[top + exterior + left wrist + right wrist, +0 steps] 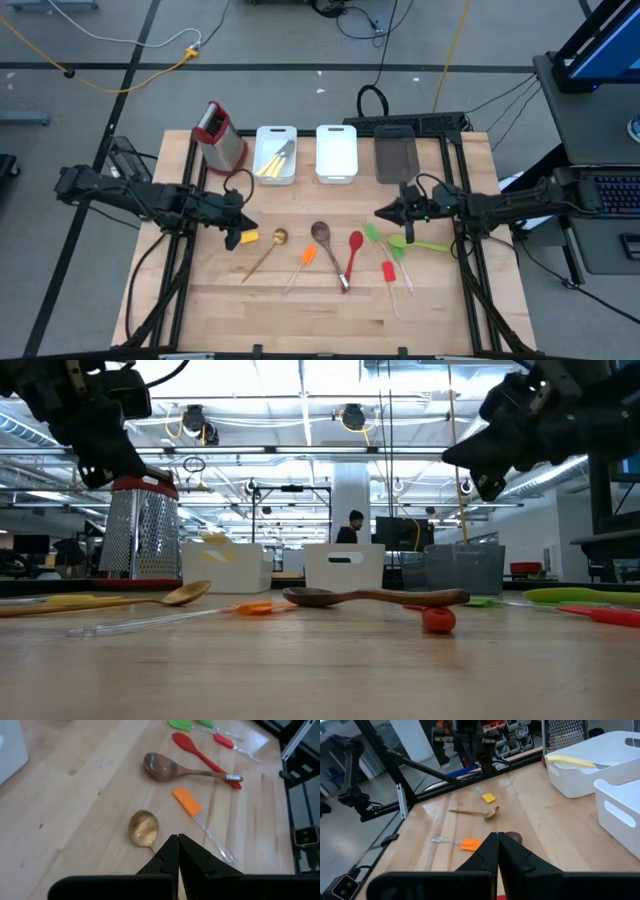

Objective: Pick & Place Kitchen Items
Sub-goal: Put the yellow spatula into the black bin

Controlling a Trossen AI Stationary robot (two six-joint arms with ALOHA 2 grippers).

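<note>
both sets of jaws are seen pressed fully together with nothing held: the left gripper (pixel 238 213) hangs above the tabletop (pixel 320 310) near the gold spoon (pixel 279 237) and a yellow spatula (pixel 249 237), and the right gripper (pixel 384 212) hangs near the green spatula (pixel 372 233). the remaining utensils are spread across the tabletop in a loose row: an orange spatula (pixel 307 256), a dark wooden spoon (pixel 321 234), a red spoon (pixel 355 241), a red spatula (pixel 388 271) and a lime-green spoon (pixel 405 242). a few pieces are already seen in the left white bin (pixel 275 175). the wooden and red spoons are crossed at their handles, so one could be dragged when the other is lifted. a thin clear handle could be missed by jaws opened late, or a flat spoon pushed aside instead of gripped.
</note>
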